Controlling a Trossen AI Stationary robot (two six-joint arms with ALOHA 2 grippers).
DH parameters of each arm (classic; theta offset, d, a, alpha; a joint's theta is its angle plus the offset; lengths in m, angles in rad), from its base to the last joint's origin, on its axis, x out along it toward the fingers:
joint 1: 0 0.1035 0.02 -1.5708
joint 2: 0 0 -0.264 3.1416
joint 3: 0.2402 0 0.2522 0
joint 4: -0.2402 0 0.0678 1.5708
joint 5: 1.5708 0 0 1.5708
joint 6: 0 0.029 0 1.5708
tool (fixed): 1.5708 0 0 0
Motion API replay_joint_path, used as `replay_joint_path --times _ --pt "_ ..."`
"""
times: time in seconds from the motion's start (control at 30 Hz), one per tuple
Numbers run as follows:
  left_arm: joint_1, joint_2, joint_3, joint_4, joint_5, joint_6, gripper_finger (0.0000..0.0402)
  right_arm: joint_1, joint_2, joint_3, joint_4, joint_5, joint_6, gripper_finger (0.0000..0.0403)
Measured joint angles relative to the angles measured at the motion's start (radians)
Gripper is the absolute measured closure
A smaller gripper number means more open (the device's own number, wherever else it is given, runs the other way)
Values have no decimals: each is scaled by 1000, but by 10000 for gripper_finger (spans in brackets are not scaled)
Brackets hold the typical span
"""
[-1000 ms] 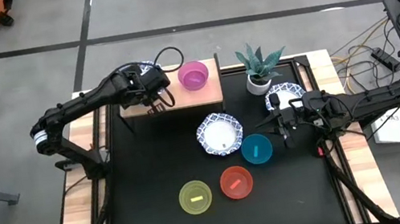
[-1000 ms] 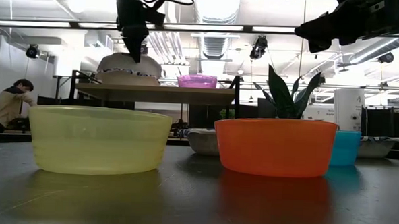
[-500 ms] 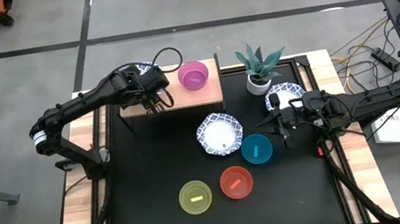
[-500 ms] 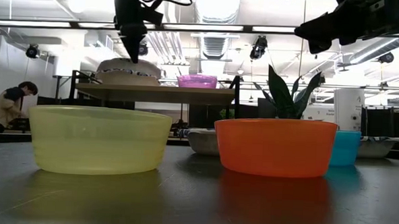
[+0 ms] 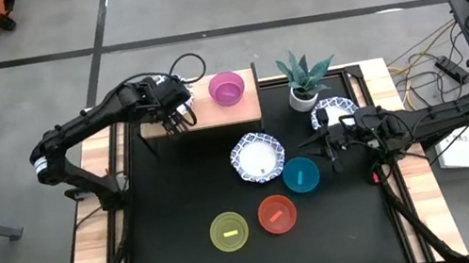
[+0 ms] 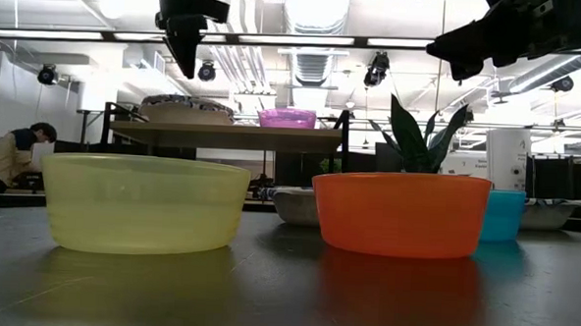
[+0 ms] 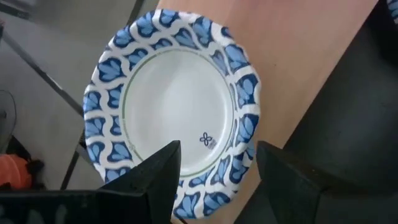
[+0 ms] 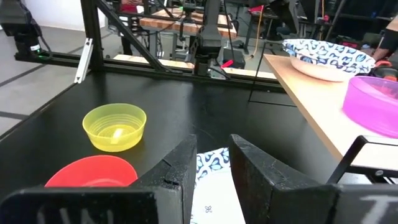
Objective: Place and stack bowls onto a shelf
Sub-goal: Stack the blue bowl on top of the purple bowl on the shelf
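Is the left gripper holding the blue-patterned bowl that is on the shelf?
No. The left gripper is open above the blue-patterned bowl, which rests free on the shelf.

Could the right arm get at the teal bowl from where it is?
Probably yes: the right gripper hangs open just beside the teal bowl, which sits uncovered on the table with nothing between them.

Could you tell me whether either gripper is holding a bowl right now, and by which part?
Neither. The left gripper is open above the patterned bowl on the shelf; the right gripper is open and empty above the table.
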Motion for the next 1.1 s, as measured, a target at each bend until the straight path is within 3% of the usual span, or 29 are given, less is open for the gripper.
replay_joint_path --times 0.3,0.5,0.73,0.9,1.03,1.1 --pt "-99 -78 -34 86 14 -114 209 0 0 0 1 0 59 326" --pt "-298 -213 -198 401 16 -109 209 0 4 0 1 10 109 328" --pt "-524 -344 -480 867 11 -46 209 0 87 0 37 47 190 330" --pt "-580 -384 -648 1139 6 26 209 0 186 40 42 44 240 329" --pt "-579 -397 -735 1224 -8 32 209 1 254 112 -30 41 266 332" --pt "-579 -399 -761 1226 -67 30 210 1 281 167 -133 41 276 333"
